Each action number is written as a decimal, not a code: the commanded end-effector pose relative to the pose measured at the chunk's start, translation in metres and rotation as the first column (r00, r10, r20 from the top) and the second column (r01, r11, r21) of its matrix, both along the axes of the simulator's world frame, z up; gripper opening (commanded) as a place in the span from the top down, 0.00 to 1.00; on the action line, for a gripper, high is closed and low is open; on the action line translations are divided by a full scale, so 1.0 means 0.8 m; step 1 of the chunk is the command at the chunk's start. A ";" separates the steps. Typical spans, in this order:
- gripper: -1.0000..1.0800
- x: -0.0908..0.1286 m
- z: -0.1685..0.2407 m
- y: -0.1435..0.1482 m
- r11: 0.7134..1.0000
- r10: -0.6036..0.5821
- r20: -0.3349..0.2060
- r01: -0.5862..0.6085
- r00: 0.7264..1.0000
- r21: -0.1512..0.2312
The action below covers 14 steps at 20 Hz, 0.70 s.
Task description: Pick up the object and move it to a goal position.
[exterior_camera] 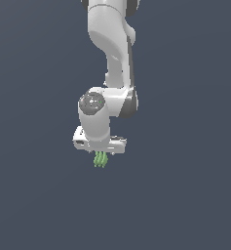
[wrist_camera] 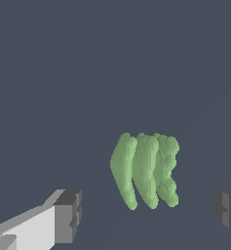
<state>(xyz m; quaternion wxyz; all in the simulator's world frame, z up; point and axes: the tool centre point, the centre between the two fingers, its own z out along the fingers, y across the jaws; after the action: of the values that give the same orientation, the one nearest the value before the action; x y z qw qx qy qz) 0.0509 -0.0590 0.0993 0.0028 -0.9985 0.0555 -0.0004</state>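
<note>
The object (exterior_camera: 101, 160) is a small light-green lumpy piece with three ribbed, wavy ridges, showing just under the white hand in the exterior view. In the wrist view the object (wrist_camera: 145, 170) lies in the gap between the two fingers, nearer one side's dark pad (wrist_camera: 228, 212) than the other's. My gripper (wrist_camera: 147, 215) is open, with its pads (wrist_camera: 68, 215) wide apart and clear of the green ridges. From the exterior view, the gripper (exterior_camera: 101, 153) points straight down above the object, and its fingertips are hard to make out.
A plain dark blue-grey surface fills the background of both views. The white arm (exterior_camera: 109, 58) rises from the hand to the top of the exterior view. No other object shows.
</note>
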 end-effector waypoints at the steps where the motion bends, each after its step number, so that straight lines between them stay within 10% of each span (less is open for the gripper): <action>1: 0.04 0.004 -0.007 -0.006 1.000 -0.004 0.000 0.004 1.000 -0.004; 14: 0.04 0.004 -0.041 -0.009 1.000 -0.006 -0.002 0.006 1.000 -0.005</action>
<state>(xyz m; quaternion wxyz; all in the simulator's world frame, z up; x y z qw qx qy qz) 0.0547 -0.0661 0.0748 0.0003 -0.9983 0.0587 -0.0004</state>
